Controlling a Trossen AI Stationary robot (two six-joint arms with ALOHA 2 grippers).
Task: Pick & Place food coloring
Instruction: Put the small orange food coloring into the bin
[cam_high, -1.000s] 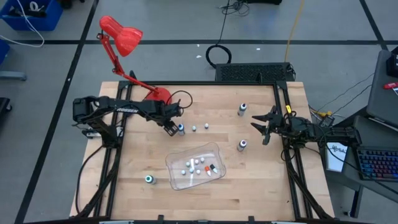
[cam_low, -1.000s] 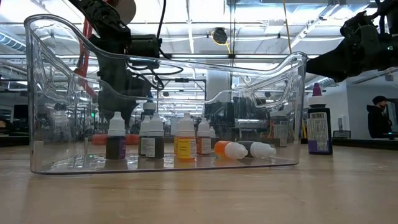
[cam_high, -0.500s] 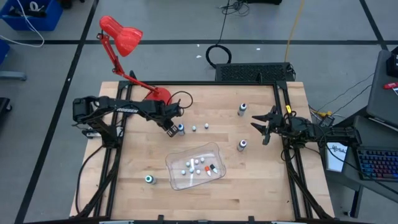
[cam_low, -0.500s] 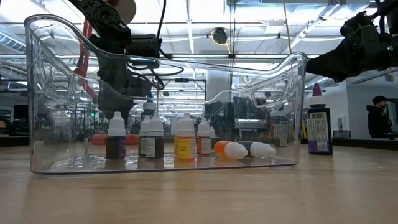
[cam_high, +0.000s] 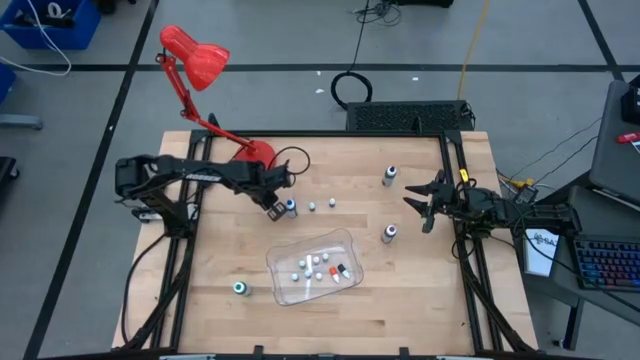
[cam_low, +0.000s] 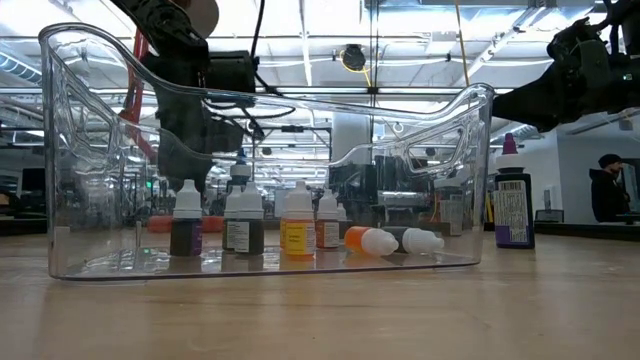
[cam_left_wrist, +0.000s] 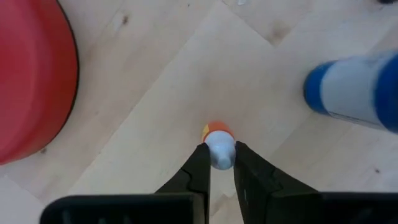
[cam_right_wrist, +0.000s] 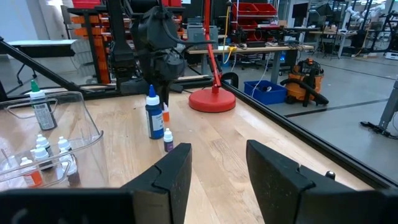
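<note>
Seven or so small white-capped dropper bottles (cam_low: 298, 222) already sit in the clear rectangular plastic tray (cam_high: 283, 262); most stand upright, and two lie on their sides in the low view. Judged from that, the job is well past halfway but not done.

Left gripper (cam_left_wrist: 217, 163) is low over the wooden table (cam_high: 420, 290), near the red desk lamp base (cam_left_wrist: 34, 81), with its jaws clamped on a tiny orange-bodied, white-capped bottle (cam_left_wrist: 217, 146). Whether that bottle has left the table I can't tell. A larger blue-capped bottle (cam_left_wrist: 357, 90) stands just beside it.

Left on the table: two tiny bottles (cam_high: 313, 206) near the left gripper, a teal-capped bottle (cam_high: 240, 288) beside the tray toward the front edge, and two larger bottles (cam_high: 389, 176) toward the right side.

Right gripper (cam_right_wrist: 217, 165) waits at the right edge of the table, jaws apart and holding nothing.

Likely next step: carry the orange bottle to the tray, then collect the stragglers.
</note>
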